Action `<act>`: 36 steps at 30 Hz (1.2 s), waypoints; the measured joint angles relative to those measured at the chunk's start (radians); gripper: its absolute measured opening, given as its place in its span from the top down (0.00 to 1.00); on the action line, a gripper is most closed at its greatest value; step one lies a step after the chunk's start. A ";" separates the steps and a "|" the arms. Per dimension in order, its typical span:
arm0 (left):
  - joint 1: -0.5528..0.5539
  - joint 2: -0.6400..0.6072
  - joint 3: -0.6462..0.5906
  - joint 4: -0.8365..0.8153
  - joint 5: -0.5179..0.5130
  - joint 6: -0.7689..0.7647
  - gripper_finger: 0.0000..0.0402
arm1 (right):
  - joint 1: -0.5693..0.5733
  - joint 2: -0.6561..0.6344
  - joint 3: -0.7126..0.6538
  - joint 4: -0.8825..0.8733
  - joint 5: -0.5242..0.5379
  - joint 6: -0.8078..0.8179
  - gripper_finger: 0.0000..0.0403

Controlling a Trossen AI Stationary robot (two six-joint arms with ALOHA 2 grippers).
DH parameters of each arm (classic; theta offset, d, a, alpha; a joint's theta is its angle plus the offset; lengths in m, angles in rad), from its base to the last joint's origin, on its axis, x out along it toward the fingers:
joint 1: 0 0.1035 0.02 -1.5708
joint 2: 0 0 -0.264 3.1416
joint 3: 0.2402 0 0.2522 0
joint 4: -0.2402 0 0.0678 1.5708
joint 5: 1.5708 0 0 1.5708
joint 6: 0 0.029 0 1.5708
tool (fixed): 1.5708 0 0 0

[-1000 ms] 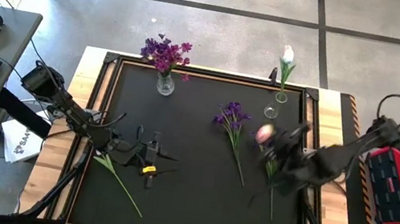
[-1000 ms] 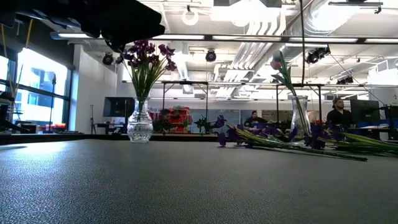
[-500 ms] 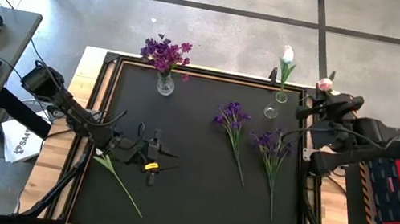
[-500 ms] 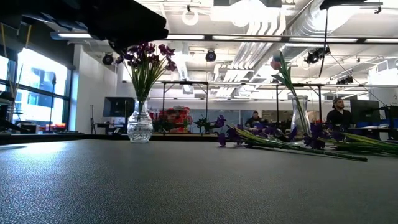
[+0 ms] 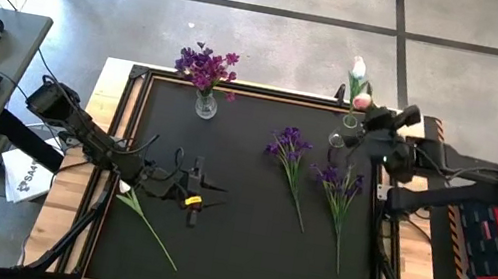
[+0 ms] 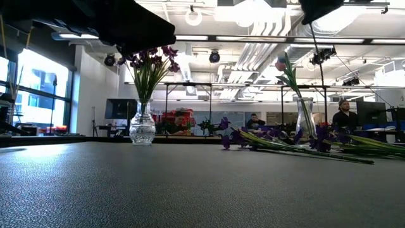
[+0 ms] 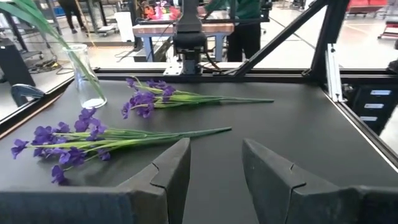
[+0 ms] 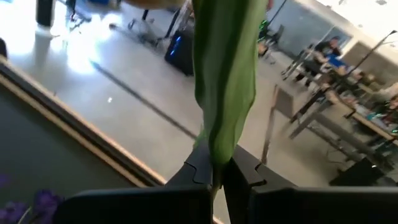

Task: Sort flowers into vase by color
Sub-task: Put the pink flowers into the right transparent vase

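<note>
- A pink tulip [image 5: 362, 102] hangs above the far-right glass vase [image 5: 337, 139]; it looks light and floppy, best pinched low on its stem.
- The right gripper [image 8: 216, 177] is clenched on that stem.
- The left gripper [image 7: 214, 168], fingers apart and holding nothing, waits over the near-left table [image 5: 231, 248].

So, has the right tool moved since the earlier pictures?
Yes. The right tool, shut on a pink tulip flower, has moved toward the clear glass vase holding the white tulip.

The worktop [image 6: 190, 190] is a matt black sheet with a fine pebbled grain, edged in pale wood [image 5: 101, 125]. Both vases [image 6: 142, 126] look like clear glossy glass, one cut in facets. The left pincer [image 7: 214, 171] has fingers of matt dark plastic.
</note>
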 joint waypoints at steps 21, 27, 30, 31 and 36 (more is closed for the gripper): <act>-0.037 0.000 0.000 -0.075 0.001 -0.065 0.67 | -0.445 0.060 -0.009 0.306 -0.540 -0.331 1.00; -0.039 0.000 0.000 -0.086 0.001 -0.096 0.67 | -0.517 0.033 -0.157 0.481 -0.644 -0.325 1.00; -0.042 0.000 0.000 -0.091 0.001 -0.104 0.67 | -0.549 0.033 -0.233 0.556 -0.650 -0.298 1.00; -0.042 0.000 0.000 -0.091 0.001 -0.105 0.67 | -0.559 0.033 -0.254 0.572 -0.650 -0.285 1.00; -0.042 0.000 0.000 -0.091 0.001 -0.105 0.67 | -0.612 0.033 -0.330 0.593 -0.662 -0.224 0.99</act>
